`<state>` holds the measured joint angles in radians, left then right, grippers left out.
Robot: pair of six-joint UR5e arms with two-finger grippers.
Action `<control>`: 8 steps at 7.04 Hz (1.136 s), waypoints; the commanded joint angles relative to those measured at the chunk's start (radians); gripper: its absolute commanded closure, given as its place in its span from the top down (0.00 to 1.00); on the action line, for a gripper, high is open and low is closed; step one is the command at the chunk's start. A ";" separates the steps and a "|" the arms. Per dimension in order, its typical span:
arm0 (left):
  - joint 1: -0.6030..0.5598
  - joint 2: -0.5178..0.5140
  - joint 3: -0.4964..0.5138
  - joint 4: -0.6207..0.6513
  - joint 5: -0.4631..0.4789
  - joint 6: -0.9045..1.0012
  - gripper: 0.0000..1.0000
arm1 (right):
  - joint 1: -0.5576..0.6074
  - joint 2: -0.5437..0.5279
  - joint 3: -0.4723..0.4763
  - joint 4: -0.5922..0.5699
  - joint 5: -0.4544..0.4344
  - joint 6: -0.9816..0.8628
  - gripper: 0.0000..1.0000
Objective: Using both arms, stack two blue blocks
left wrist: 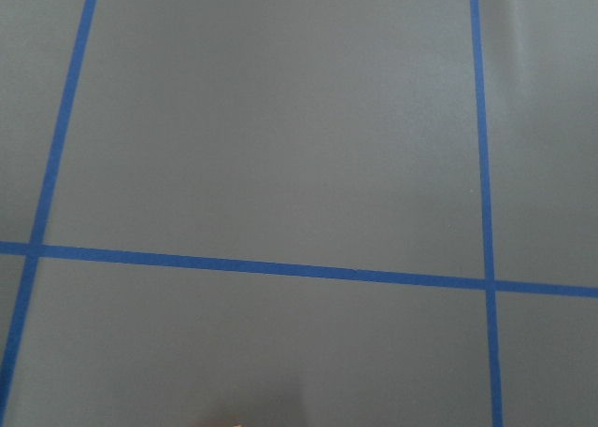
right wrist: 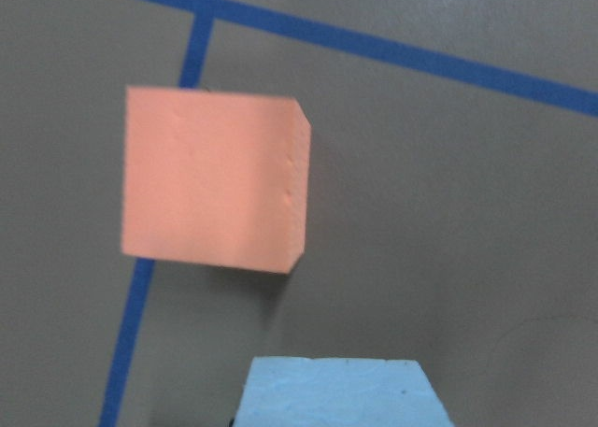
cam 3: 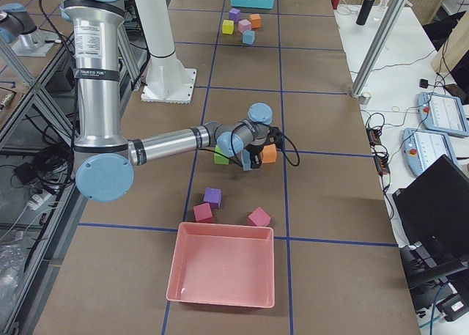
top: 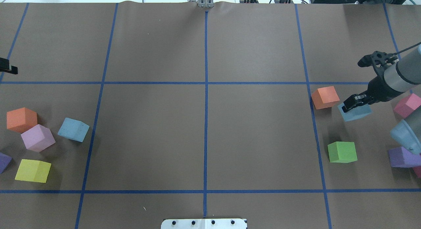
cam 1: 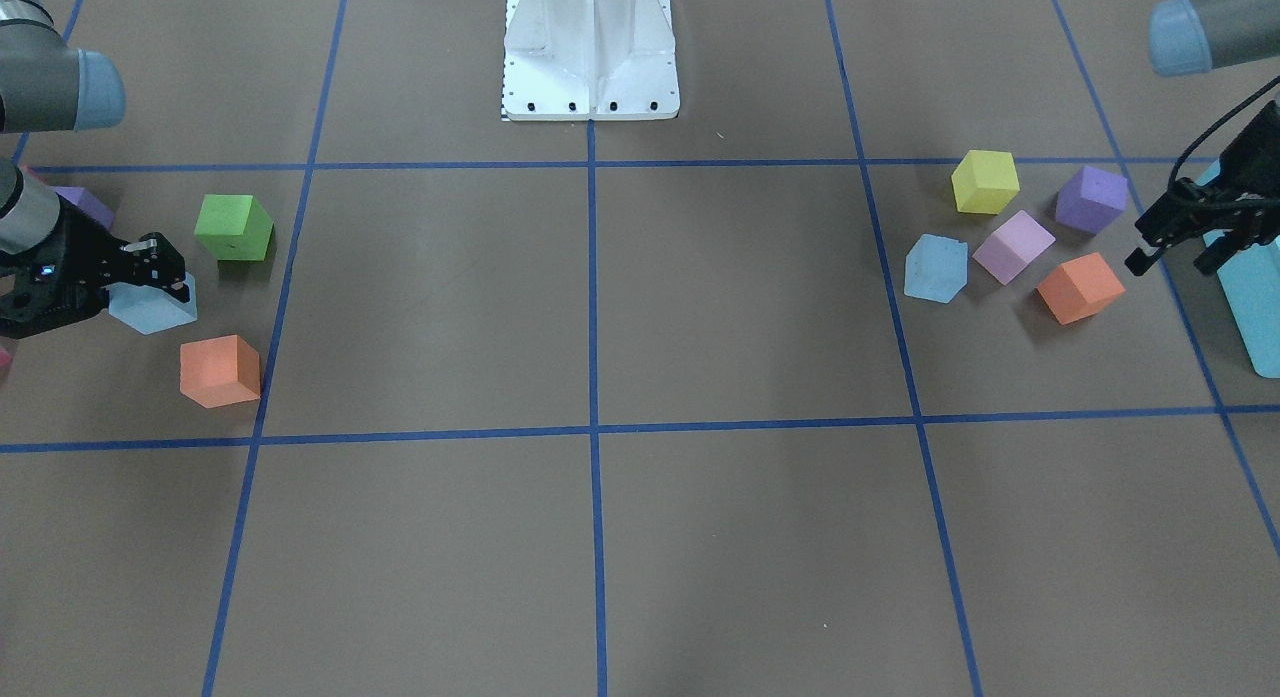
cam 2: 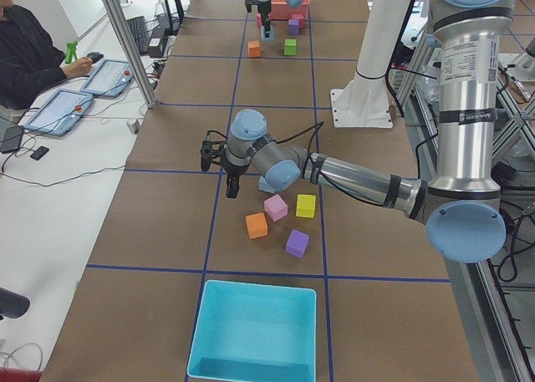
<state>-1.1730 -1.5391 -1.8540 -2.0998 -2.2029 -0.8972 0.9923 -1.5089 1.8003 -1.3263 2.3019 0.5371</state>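
The right blue block (top: 355, 111) is crowded by an orange block (top: 325, 97) just beside it; a green block (top: 342, 151) is set apart. The left blue block (top: 73, 129) is hemmed by a lilac block (top: 37, 137) on one side only. Broad table (top: 151, 137) is left between the clusters.

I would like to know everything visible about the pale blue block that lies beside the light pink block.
The blue block is a pale sky-blue cube, matt and faintly speckled like foam. It rests on the brown table, turned askew to the blue tape lines, close beside the light pink block; whether they touch is unclear. Nothing grips it.
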 commanded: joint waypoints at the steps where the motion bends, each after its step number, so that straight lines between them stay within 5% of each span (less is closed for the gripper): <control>1: 0.154 -0.045 0.001 0.001 0.131 -0.118 0.98 | 0.032 0.126 0.097 -0.263 0.027 0.000 0.66; 4: 0.332 -0.076 -0.002 0.004 0.267 -0.233 0.97 | -0.051 0.295 0.108 -0.404 -0.021 0.132 0.66; 8: 0.444 -0.072 0.003 0.009 0.269 -0.055 0.96 | -0.200 0.432 0.085 -0.415 -0.084 0.358 0.66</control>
<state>-0.7461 -1.6177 -1.8526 -2.0935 -1.9324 -1.0575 0.8298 -1.1144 1.8893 -1.7410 2.2276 0.8219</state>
